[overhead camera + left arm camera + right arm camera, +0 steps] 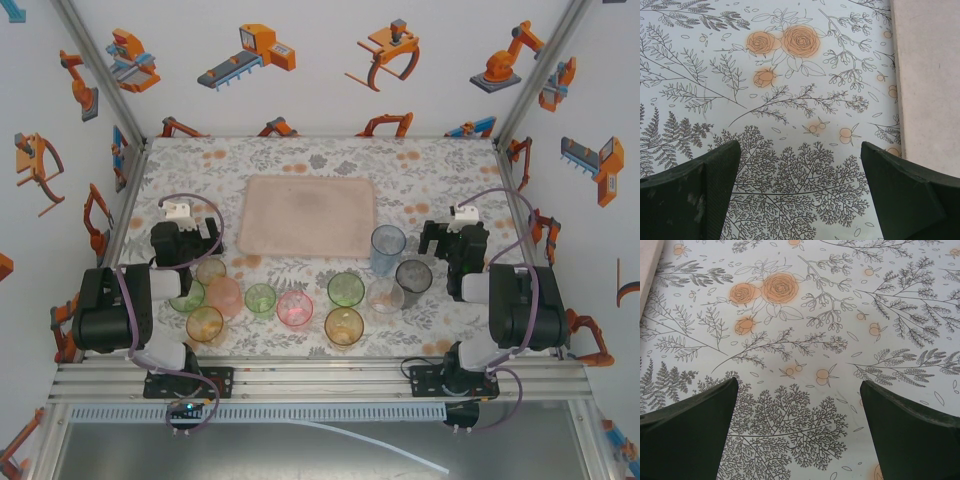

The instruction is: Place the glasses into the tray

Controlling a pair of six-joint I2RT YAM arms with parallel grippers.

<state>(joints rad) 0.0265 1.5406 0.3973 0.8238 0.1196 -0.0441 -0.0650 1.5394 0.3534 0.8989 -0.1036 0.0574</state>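
The pale pink tray (310, 215) lies bare at mid-table. Its edge shows at the right of the left wrist view (930, 75) and in the top left corner of the right wrist view (647, 265). Several glasses stand in a loose band in front of it: pale blue (387, 248), smoky grey (413, 277), clear (384, 295), green (346, 290), orange (343, 326), pink (294, 308), green (260, 299) and more at the left (205, 324). My left gripper (190, 238) (800, 165) hovers open left of the tray. My right gripper (445, 238) (799, 400) hovers open to its right, beside the blue glass.
A floral-patterned cloth (420, 170) covers the table. Walls printed with orange robots close in the back and sides. The aluminium rail (320, 378) with both arm bases runs along the near edge.
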